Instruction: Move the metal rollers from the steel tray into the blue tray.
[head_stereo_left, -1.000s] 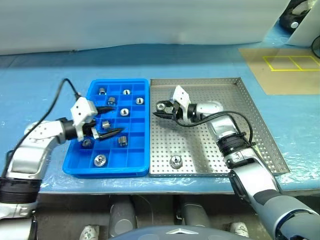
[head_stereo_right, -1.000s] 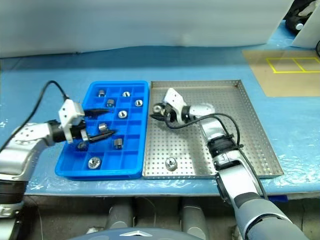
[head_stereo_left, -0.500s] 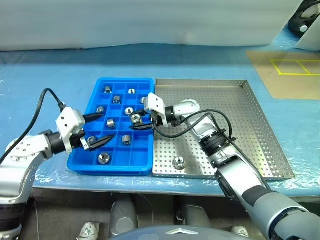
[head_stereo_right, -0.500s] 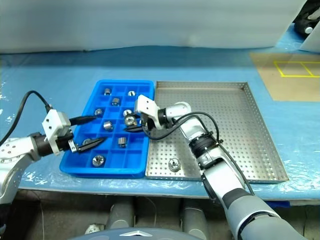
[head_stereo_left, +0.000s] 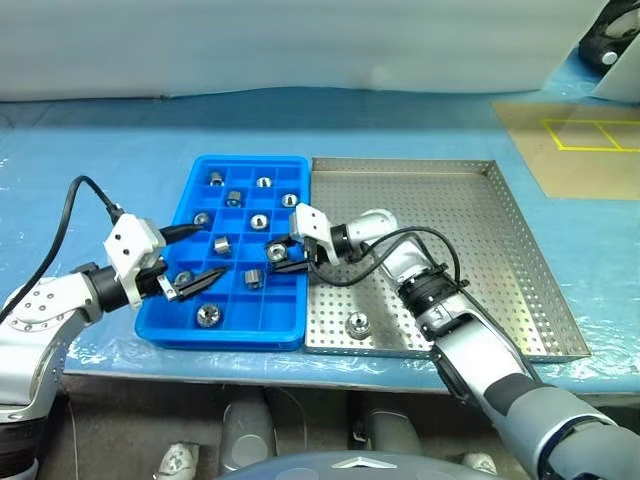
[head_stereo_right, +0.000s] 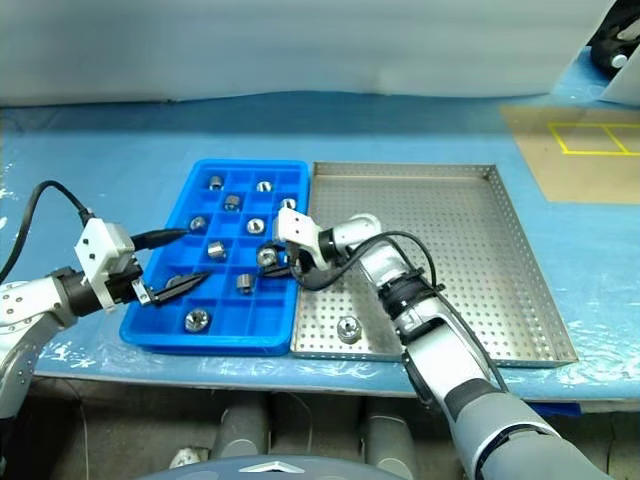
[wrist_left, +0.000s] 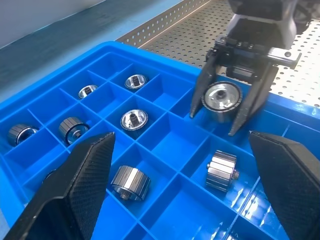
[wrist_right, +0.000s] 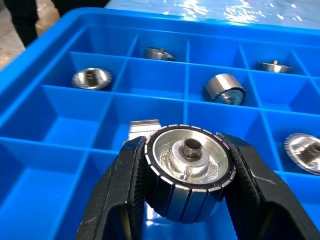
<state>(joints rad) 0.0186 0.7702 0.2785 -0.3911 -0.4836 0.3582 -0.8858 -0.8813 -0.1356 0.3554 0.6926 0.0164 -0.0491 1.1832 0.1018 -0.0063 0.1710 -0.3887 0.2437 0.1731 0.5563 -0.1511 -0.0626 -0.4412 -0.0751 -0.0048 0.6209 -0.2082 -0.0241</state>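
Now the right pincer (head_stereo_right: 272, 260) has moved from the steel tray (head_stereo_right: 470, 260) over the blue tray (head_stereo_right: 160, 325), squeezing one metal roller (wrist_right: 189, 172). Left pincer (head_stereo_right: 172, 262) waits wide open, empty.

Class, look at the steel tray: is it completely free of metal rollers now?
No, one metal roller lies on the steel tray near its front edge.
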